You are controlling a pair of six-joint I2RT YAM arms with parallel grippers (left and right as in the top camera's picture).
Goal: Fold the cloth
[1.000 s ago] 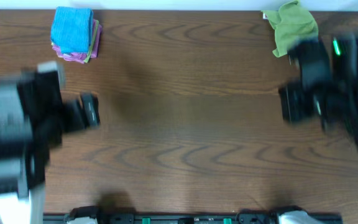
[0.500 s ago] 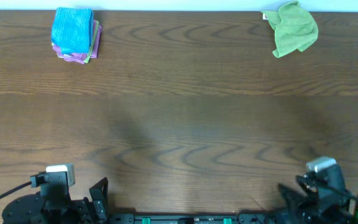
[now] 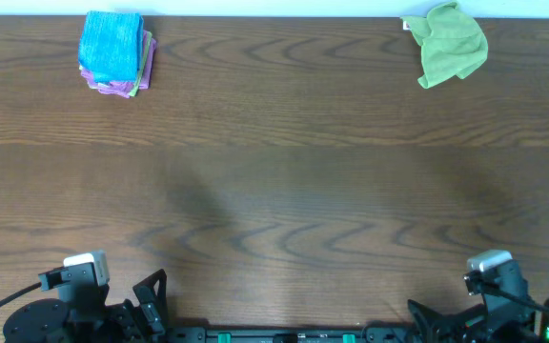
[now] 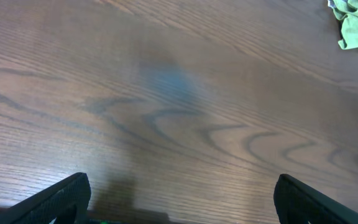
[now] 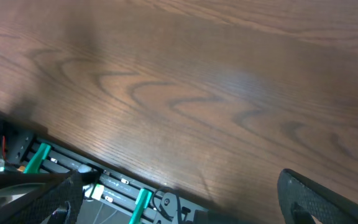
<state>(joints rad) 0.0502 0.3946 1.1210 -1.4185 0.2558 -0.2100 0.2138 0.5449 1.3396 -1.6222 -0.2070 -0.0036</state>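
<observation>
Left gripper (image 4: 185, 200) and right gripper (image 5: 179, 200) both spread wide, empty, high at near edge of brown wooden table (image 3: 274, 171). Crumpled green microfibre cloth (image 3: 453, 43) sits far-right corner, well apart; right arm nearer, no clear long axis.

Left tool (image 4: 180, 196) and right tool (image 5: 185, 199) both hover high, jaws spread wide, gripping nothing.

Cloth (image 3: 453, 45) green, folded stack (image 3: 114, 52) blue over pink, table (image 3: 284, 171) brown wood-grained
</observation>
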